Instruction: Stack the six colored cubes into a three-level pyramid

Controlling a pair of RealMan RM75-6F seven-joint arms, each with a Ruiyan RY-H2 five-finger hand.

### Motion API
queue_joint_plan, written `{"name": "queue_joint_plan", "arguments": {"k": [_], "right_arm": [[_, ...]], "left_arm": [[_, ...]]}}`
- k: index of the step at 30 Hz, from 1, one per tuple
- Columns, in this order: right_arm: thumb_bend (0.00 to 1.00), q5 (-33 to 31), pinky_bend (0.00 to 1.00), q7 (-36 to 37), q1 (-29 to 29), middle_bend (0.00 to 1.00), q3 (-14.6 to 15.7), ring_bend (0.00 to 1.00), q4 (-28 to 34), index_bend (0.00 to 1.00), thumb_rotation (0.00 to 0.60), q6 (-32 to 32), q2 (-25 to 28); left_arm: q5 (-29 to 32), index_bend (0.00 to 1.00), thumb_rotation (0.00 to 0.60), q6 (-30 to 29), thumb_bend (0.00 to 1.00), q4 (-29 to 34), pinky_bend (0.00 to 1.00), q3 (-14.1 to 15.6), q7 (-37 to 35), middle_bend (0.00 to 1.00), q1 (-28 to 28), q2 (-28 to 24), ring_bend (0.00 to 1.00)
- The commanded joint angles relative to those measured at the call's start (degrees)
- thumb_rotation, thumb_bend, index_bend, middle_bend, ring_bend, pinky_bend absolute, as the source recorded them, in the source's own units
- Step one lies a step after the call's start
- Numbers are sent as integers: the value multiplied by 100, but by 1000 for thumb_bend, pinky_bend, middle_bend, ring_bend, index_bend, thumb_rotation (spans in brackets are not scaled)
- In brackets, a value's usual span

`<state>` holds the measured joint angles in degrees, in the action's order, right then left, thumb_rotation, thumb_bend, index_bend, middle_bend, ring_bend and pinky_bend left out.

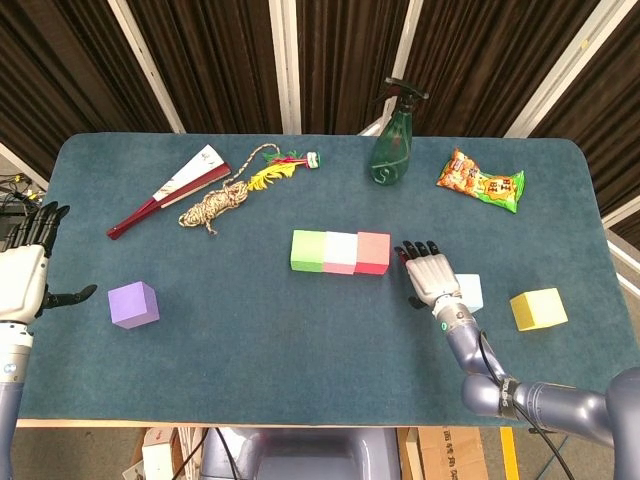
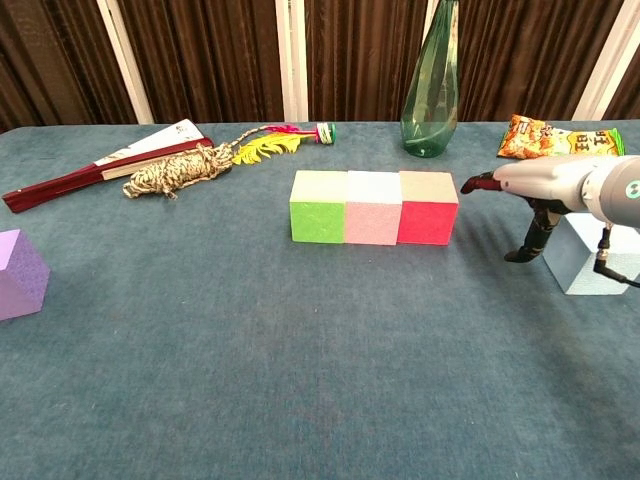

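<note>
A green cube (image 1: 308, 250), a pink cube (image 1: 341, 252) and a red cube (image 1: 373, 252) sit touching in a row mid-table; the chest view shows the same green cube (image 2: 319, 206), pink cube (image 2: 373, 208) and red cube (image 2: 427, 207). My right hand (image 1: 430, 273) hovers flat and open just right of the red cube, a small gap between them, seen in the chest view as the right hand (image 2: 540, 184). A light blue cube (image 1: 468, 292) lies partly under it. A yellow cube (image 1: 538, 309) sits far right. A purple cube (image 1: 133, 304) sits at left, near my open left hand (image 1: 25, 275).
At the back lie a folded fan (image 1: 170, 188), a rope bundle (image 1: 218, 204), a feathered toy (image 1: 278, 165), a green spray bottle (image 1: 391, 140) and a snack bag (image 1: 480, 181). The table's front edge (image 1: 250, 422) runs close to me.
</note>
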<state>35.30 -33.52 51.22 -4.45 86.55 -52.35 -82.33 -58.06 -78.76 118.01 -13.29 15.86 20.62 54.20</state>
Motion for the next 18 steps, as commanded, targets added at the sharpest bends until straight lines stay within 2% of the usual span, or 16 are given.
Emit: {"name": "queue_joint_plan", "arguments": {"k": [1, 8, 18], "right_arm": [[303, 34, 0, 97, -49, 30, -111, 0, 141, 0, 600, -123, 80], [304, 98, 0, 268, -19, 30, -329, 0, 230, 0, 600, -122, 97], [304, -1, 0, 467, 158, 30, -587, 1, -5, 0, 600, 193, -48]], "left_arm": [[-5, 0, 600, 0, 131, 2, 76, 0, -7, 0, -3, -3, 8], [-20, 0, 600, -6, 131, 15, 76, -6, -4, 0, -1, 2, 8], [31, 0, 600, 21, 131, -30, 76, -12, 5, 0, 13, 28, 8]]}}
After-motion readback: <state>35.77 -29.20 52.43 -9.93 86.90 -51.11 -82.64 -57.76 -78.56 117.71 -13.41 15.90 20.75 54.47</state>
